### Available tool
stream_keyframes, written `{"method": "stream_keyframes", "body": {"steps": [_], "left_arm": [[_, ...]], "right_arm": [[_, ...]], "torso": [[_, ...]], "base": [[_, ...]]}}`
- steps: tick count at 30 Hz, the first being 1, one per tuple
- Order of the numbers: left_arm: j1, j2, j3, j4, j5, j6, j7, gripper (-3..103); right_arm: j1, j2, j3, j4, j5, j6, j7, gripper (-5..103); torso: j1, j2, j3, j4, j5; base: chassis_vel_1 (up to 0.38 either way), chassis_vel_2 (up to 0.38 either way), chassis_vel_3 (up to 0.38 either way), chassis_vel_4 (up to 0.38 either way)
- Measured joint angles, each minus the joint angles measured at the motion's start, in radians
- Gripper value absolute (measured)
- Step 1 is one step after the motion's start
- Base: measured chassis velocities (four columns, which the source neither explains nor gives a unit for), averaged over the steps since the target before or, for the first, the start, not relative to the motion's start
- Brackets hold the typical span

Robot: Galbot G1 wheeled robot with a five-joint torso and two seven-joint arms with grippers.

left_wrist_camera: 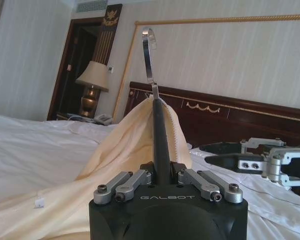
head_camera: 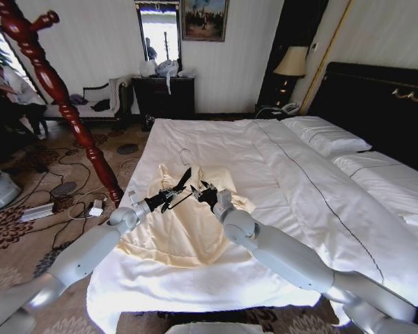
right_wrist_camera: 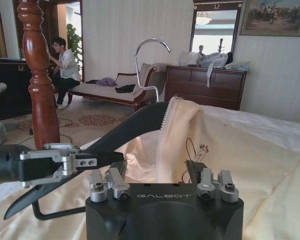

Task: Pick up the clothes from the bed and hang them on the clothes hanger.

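While stretched low across the bed point(head_camera: 348, 209) — left tool point(head_camera: 173, 193) clamping the clothes hanger point(head_camera: 183, 182), right tool point(head_camera: 207, 195) releasing the clothes point(head_camera: 188, 236).

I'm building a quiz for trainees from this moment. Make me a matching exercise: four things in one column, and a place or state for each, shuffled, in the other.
Things
1. clothes hanger
2. clothes
3. wooden stand
4. table lamp

Places or states
A. on the carpet left of the bed
B. gripped by the left gripper
C. beside the black headboard
D. spread on the white duvet, neck raised over the hanger, right gripper at it

Pairs: 1-B, 2-D, 3-A, 4-C
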Motion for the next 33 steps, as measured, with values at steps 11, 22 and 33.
{"method": "stream_keyframes", "body": {"steps": [11,22,33], "left_arm": [[0.042,0.047,-0.024,-0.052,0.003,0.002,-0.006,17],[0.043,0.073,-0.003,-0.095,0.001,0.005,-0.012,17],[0.072,0.1,-0.018,-0.12,-0.003,0.007,-0.012,17]], "right_arm": [[-0.043,-0.076,0.073,-0.065,-0.202,0.058,-0.095,100],[0.046,-0.064,-0.012,-0.232,-0.531,0.2,-0.256,100],[0.076,-0.055,-0.033,-0.31,-0.617,0.235,-0.277,100]], "torso": [[0.0,0.0,0.0,0.0,0.0001],[0.0,0.0,0.0,0.0003,0.0],[0.0,0.0,0.0,0.0001,0.0001]], "base": [[0.0,0.0,0.0,0.0],[0.0,0.0,0.0,0.0],[0.0,0.0,0.0,0.0]]}}
